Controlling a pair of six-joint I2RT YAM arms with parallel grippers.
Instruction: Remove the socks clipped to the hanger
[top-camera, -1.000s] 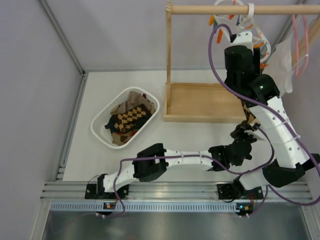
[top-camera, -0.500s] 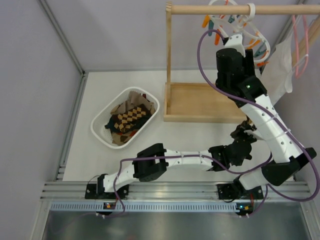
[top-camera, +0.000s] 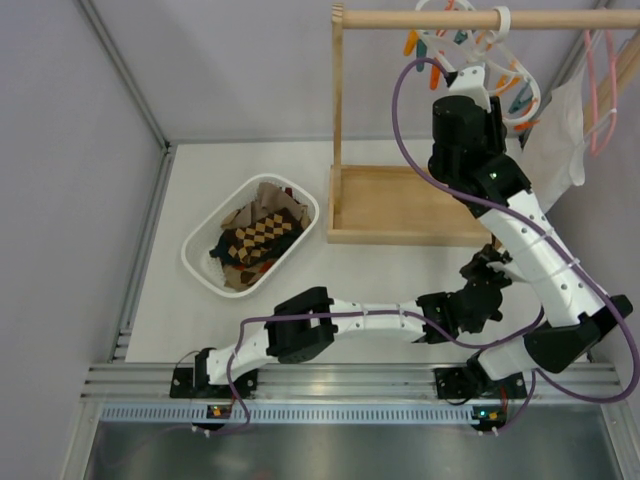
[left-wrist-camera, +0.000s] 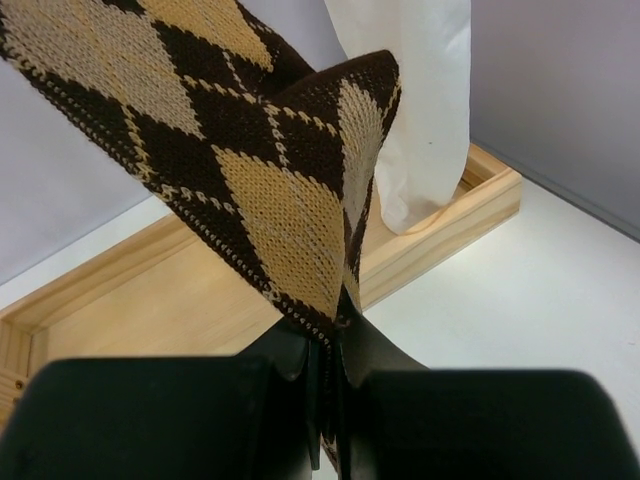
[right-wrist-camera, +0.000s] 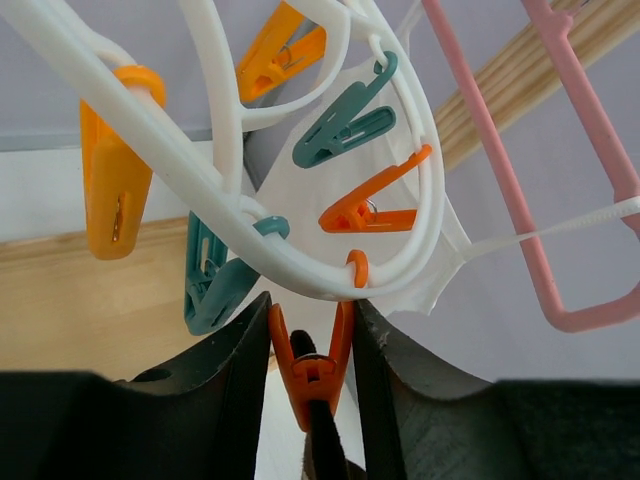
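The right arm has shifted slightly left at the hanger (right-wrist-camera: 215, 190), which hangs from the rail (top-camera: 480, 18) at the far right. The right gripper (right-wrist-camera: 312, 335) has narrowed from a wider setting. Its jaws now bracket the two handles of one orange clip (right-wrist-camera: 312, 378) on the near side of the ring and appear to touch both. A dark strip of fabric shows at the clip's mouth below. Whether the clip has begun to open cannot be told.

The left gripper (left-wrist-camera: 325, 350) has not moved. Its jaws are fully closed on the lower end of the argyle sock (left-wrist-camera: 250, 190), above the near right edge of the wooden tray (top-camera: 400, 205). The sock runs up from them, beside the white cloth (left-wrist-camera: 420, 100).

Judgement: the squeeze on the clip is starting. Once the clip releases, the left arm alone will carry the sock. Other socks already lie in the basket (top-camera: 192, 262) on the left. The remaining clips in the wrist view hold nothing.
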